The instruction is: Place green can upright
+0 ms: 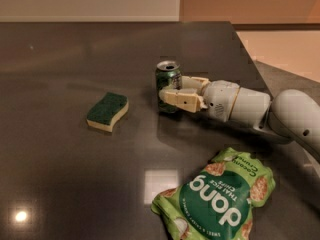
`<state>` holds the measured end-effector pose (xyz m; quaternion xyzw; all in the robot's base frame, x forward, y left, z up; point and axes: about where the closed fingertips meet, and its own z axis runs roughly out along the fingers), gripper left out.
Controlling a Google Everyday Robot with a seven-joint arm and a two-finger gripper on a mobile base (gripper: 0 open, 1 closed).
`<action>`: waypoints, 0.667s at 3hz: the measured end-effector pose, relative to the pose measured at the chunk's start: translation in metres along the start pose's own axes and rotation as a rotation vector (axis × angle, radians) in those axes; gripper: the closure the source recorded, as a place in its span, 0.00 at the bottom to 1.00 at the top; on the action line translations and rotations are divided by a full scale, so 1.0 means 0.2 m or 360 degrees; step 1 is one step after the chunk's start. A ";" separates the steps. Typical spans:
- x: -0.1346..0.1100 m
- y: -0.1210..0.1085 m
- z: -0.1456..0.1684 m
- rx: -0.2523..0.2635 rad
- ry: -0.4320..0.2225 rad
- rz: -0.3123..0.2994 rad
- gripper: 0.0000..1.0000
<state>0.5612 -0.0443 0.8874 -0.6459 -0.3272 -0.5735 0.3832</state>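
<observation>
Entry: green can [167, 77]. Task status, by judgement: nearly complete. Stands on its base on the dark table [75, 49], silver top and opening upward, no tilt visible. Location: right at the tip of the gripper [171, 90], between its two fingers, pale near finger across the lower front, far finger behind. Gripper state: wide, still opening about the can; reaches in low over the table from the white arm [245, 106]. Remaining, as judged: backing off along the line of the arm without tipping the can. A sideways brush on withdrawal rated the main hazard. Other holdings: sponge [107, 111], green top, out beyond the fingertips, well apart from can and hand; light green snack bag [215, 204], flat on the table beside the forearm, on the side toward the camera, clear of the fingers.
</observation>
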 end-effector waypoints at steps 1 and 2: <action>0.00 -0.01 0.01 0.0006 -0.0001 0.0022 0.00; 0.00 -0.01 0.01 0.0006 -0.0001 0.0022 0.00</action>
